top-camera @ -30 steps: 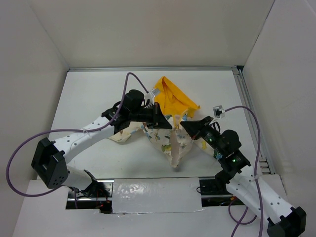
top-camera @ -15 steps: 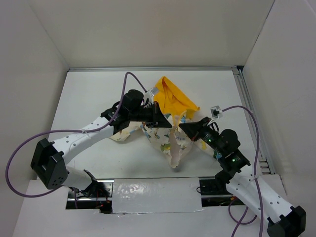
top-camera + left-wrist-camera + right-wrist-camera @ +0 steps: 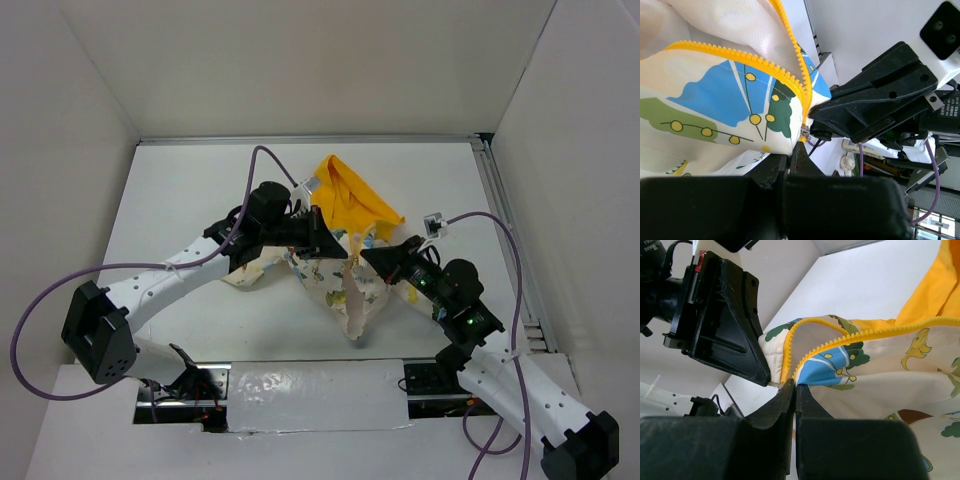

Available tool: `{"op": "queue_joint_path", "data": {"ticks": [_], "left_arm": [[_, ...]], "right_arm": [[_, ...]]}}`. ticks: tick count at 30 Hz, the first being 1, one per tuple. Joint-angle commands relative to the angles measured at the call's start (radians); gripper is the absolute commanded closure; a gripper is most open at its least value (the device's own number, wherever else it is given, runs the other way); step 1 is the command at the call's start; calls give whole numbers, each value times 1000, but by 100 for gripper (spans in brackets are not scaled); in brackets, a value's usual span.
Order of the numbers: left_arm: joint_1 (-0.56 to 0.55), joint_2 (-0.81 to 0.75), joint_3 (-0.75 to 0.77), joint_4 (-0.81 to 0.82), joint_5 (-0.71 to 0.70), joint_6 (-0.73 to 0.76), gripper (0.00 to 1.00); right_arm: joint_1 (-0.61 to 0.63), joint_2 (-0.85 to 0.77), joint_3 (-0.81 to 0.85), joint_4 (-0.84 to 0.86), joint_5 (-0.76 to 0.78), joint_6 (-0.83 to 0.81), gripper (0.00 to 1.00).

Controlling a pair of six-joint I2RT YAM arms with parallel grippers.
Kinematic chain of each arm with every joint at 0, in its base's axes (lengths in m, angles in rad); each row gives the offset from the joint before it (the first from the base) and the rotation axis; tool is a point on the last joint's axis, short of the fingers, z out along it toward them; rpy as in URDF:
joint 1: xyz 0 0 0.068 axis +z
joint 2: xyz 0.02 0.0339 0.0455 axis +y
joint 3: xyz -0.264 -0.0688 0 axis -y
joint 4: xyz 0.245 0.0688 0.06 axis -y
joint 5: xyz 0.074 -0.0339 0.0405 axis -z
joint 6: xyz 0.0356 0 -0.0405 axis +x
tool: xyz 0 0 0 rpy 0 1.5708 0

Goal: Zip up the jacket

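Thin crumpled jacket (image 3: pixel 345 295), toothed yellow zipper (image 3: pixel 790 80), mid white table (image 3: pixel 180 200); left gripper (image 3: pixel 790 157), right gripper (image 3: pixel 793 387) both clamp zipper edge.

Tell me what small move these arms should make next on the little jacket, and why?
Probably the left tool should ease the slider a little along the yellow teeth, with the right tool holding firm. Both tools pinch the jacket where the tooth rows meet, and beyond that the rows stand apart.
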Motion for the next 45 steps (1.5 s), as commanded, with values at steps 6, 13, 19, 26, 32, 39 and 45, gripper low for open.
{"op": "queue_joint_path", "data": {"ticks": [6,13,19,26,32,39,45], "left_arm": [[1,-29,-10,72,29,-1,100],[1,-32,-24,104,60,-15,100],[1,-35,-21,101,58,-8,100],[-1,-27,-28,102,83,-7,100],[1,-33,-35,110,93,-19,100],[1,-38,-21,105,46,-24,100],[1,-46,-4,99,20,-11,100]], "right_arm": [[10,-30,20,76,18,9,100],[7,7,32,89,2,9,100],[7,-23,21,99,31,23,100],[7,-37,12,96,73,47,100],[7,-20,32,83,51,29,100],[7,-42,21,28,18,-2,100],[9,-54,-5,43,-10,21,100]]}}
